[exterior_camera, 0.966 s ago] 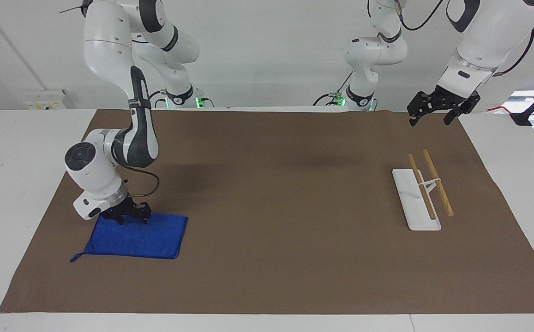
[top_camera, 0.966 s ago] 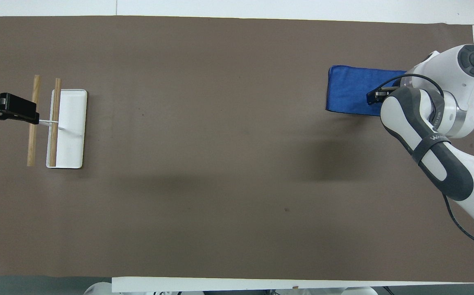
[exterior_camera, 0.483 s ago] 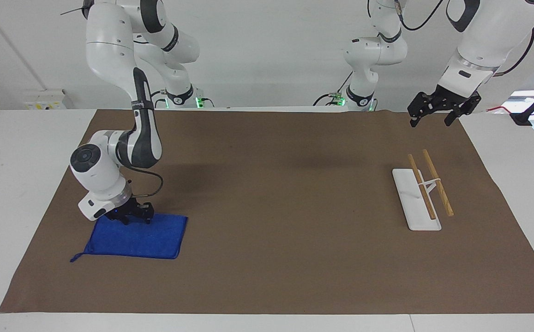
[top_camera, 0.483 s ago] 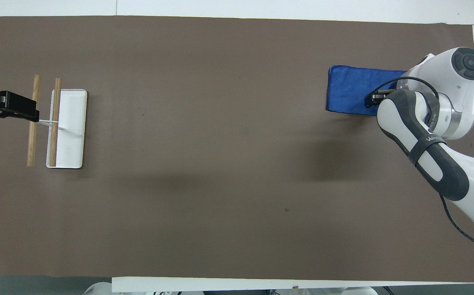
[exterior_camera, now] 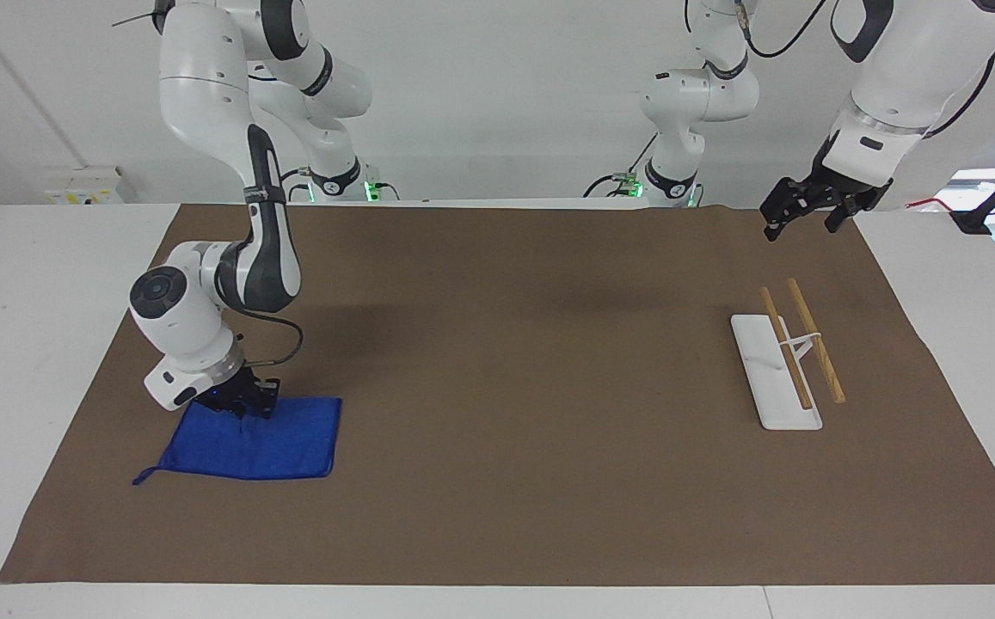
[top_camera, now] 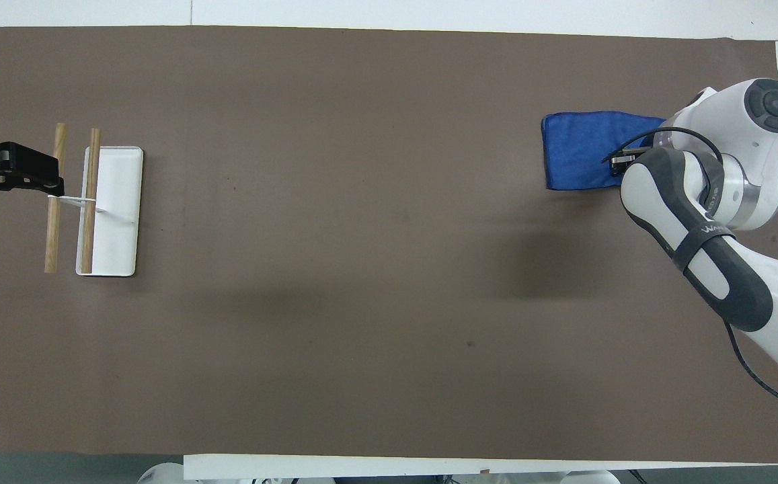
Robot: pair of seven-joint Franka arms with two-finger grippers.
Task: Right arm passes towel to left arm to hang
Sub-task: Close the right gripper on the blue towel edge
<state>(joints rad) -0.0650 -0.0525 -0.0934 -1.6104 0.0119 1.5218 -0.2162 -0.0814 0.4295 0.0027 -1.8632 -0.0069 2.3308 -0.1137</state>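
The blue towel [exterior_camera: 261, 443] lies flat on the brown mat at the right arm's end of the table, its loop [exterior_camera: 143, 478] at the corner farthest from the robots. It also shows in the overhead view [top_camera: 577, 151]. My right gripper [exterior_camera: 243, 404] is down on the towel's edge nearest the robots and closing on it; the cloth is puckered there. In the overhead view the arm hides most of the right gripper [top_camera: 620, 161]. My left gripper [exterior_camera: 800, 225] hangs open and empty in the air at the left arm's end, over the mat beside the rack [top_camera: 15, 171].
The rack, a white base [exterior_camera: 764, 370] with two wooden rods [exterior_camera: 817, 344], stands on the mat [exterior_camera: 506, 387] at the left arm's end. It also shows in the overhead view [top_camera: 116, 208].
The right gripper is closing on the towel's edge and the cloth has drawn in a little toward it. The left gripper has turned slightly in the air.
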